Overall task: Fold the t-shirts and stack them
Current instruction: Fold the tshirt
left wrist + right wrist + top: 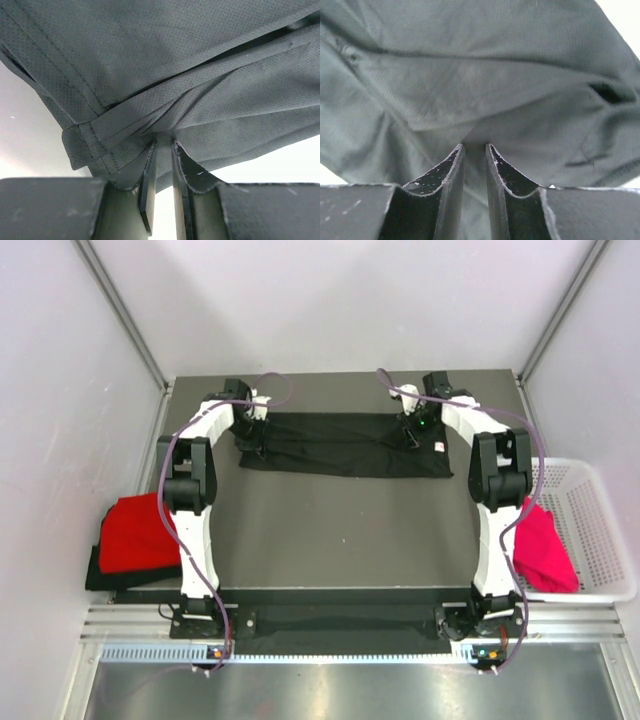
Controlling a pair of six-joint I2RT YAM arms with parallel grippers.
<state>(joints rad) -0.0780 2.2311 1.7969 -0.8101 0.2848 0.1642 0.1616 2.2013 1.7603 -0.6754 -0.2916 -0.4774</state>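
Now, on my left, the left fingers stand only a narrow slit apart. They are clamped on a gathered fold of the black t-shirt, whose pleats run together right at the tips. Across on the right, the right fingers are just as close together, held close above the same shirt's other end, with cloth showing through the gap between them.

From the overhead camera I see the black shirt folded into a long band that lies across the far half of the table, with one arm at each end. Its left end is rumpled, and a small white label shows near its right end. The red t-shirt lies folded at the table's left edge, on top of a dark cloth that I cannot identify. The magenta-pink t-shirt sits bunched in the white mesh basket beside the table's right edge, partly behind the right arm.

The table is dark grey and matt. Pale plain walls close it in on the left, far and right sides. A metal rail runs along the near edge by the arm bases.
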